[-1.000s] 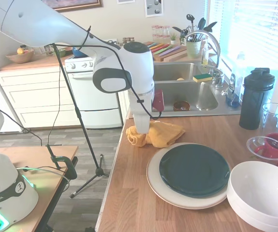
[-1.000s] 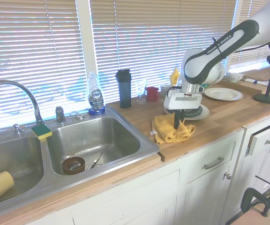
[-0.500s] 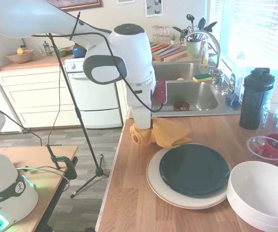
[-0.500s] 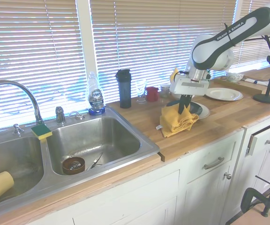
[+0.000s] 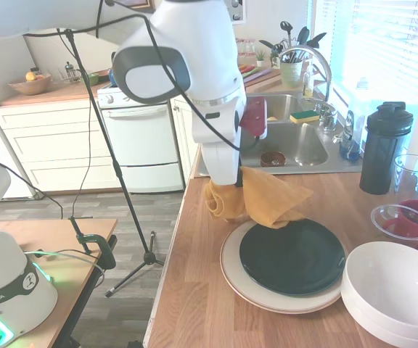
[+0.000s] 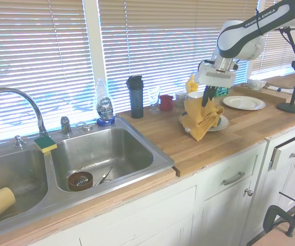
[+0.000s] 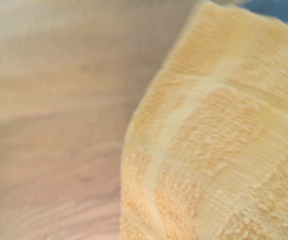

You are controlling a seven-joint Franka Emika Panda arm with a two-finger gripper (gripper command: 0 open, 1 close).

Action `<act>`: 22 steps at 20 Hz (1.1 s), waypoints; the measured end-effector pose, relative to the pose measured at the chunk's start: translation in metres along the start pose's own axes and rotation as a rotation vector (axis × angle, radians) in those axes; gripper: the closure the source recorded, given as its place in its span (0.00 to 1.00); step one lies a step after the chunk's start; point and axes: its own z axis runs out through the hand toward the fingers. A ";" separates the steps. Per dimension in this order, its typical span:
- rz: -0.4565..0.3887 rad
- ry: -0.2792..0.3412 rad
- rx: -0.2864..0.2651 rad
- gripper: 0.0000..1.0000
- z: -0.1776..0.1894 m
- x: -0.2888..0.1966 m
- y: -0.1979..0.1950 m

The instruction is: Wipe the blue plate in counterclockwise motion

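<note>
One yellow cloth [image 5: 267, 201] hangs from the gripper [image 5: 236, 187], fingers clamped on its bunched top — the rest drapes loose below. The cloth is off the wooden counter [image 5: 194, 304], and its lower corner hangs at the near rim of the blue plate [image 5: 292, 255]; whether it touches the glaze I cannot tell. The blue plate sits stacked on a larger cream plate [image 5: 242, 279], beside the white bowls [image 5: 398, 290] and well apart from the sink [image 5: 281, 141].

Progress: the cloth is picked up and carried to the plate's edge — that part looks done. No wiping shows yet; the plate face is uncovered and the cloth is not pressed flat on it. Left, by my judgement: move the cloth over the plate centre, lower it until it bears on the surface, then sweep the counterclockwise circle.

The second exterior view agrees — the cloth [image 6: 203, 118] dangles under the gripper [image 6: 207, 100] in front of the plates. The wrist view shows blurred yellow terry [image 7: 219, 145] over wood grain and a bit of the blue plate at the top right.
</note>
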 end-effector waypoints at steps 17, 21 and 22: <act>0.064 -0.065 -0.079 1.00 0.039 0.100 -0.042; 0.076 -0.077 -0.099 1.00 0.057 0.106 -0.038; 0.080 -0.078 -0.103 1.00 0.062 0.109 -0.037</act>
